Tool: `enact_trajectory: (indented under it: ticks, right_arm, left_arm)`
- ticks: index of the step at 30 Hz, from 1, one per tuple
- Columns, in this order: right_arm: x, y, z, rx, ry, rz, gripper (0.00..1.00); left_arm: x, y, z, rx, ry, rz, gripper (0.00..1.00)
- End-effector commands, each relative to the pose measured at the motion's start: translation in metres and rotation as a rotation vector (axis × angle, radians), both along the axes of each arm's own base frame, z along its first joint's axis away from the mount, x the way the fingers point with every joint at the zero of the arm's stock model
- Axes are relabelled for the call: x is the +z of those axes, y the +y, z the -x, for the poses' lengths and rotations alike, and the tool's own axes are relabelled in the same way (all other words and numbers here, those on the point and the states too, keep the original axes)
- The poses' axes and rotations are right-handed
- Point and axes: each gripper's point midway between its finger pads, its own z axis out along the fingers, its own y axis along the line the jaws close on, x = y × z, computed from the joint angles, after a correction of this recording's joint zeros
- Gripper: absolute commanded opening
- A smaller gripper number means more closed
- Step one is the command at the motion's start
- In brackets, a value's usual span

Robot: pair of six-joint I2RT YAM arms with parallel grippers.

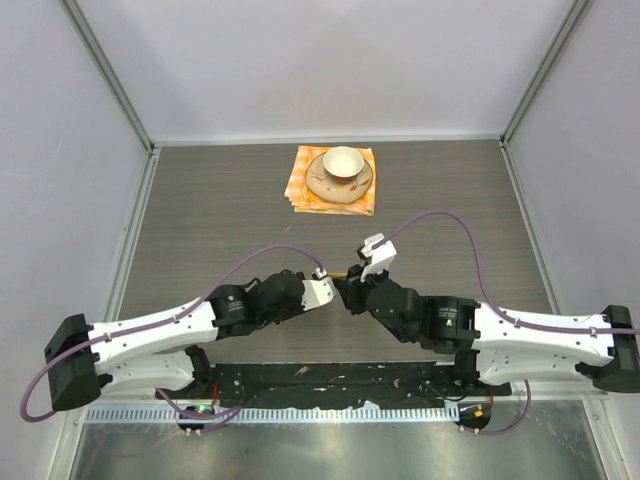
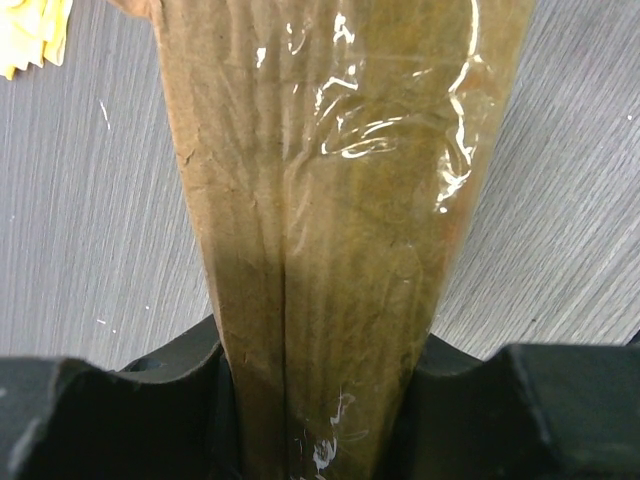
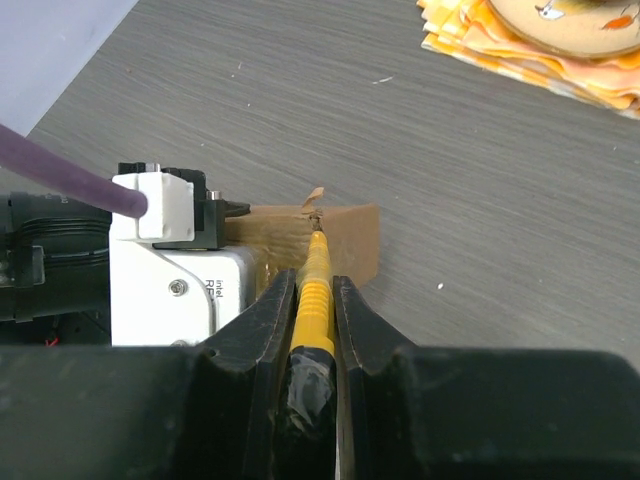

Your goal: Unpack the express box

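Note:
The express box [image 2: 330, 250] is a brown cardboard box with clear tape on it, and it fills the left wrist view. My left gripper [image 2: 325, 400] is shut on its near end. In the right wrist view the box [image 3: 350, 240] sticks out past the left wrist's white camera housing [image 3: 165, 280]. My right gripper [image 3: 314, 282] is shut on a yellow ribbed tool [image 3: 315, 285], and the tool's tip touches the box's top edge at a small tear. In the top view both grippers, left [image 1: 332, 287] and right [image 1: 352, 293], meet at the table's near middle and hide most of the box.
A cup [image 1: 342, 160] on a saucer [image 1: 322, 185] sits on an orange checkered cloth [image 1: 298, 195] at the far middle of the table. White walls stand on the left, right and far sides. The cloth's corner also shows in the left wrist view [image 2: 30, 35].

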Motion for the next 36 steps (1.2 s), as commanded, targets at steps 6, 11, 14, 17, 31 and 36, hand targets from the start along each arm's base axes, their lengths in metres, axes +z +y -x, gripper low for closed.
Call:
enact_trajectory:
  ticks: [6,11,14,17,31,36]
  right_arm:
    - [-0.038,0.009,0.046,0.149,0.196,0.097,0.01]
    - [-0.050,0.003,0.052,0.147,0.201,0.166,0.01]
    - [-0.054,0.003,0.054,0.146,0.206,0.182,0.01]
    - [-0.058,0.004,0.060,0.157,0.209,0.219,0.01]
    - [-0.043,0.002,0.084,0.191,0.236,0.188,0.01]
    - [-0.044,0.018,0.097,0.274,0.266,0.149,0.01]
  left_arm:
    - [0.037,-0.012,-0.035,0.142,-0.131,0.189,0.00]
    - [0.030,-0.002,-0.039,0.216,-0.093,0.197,0.00]
    - [0.029,0.002,-0.042,0.248,-0.082,0.202,0.00]
    - [0.026,0.008,-0.047,0.284,-0.075,0.199,0.00]
    - [0.012,0.016,-0.051,0.331,-0.037,0.183,0.00]
    - [0.013,0.016,-0.052,0.329,-0.043,0.181,0.00]
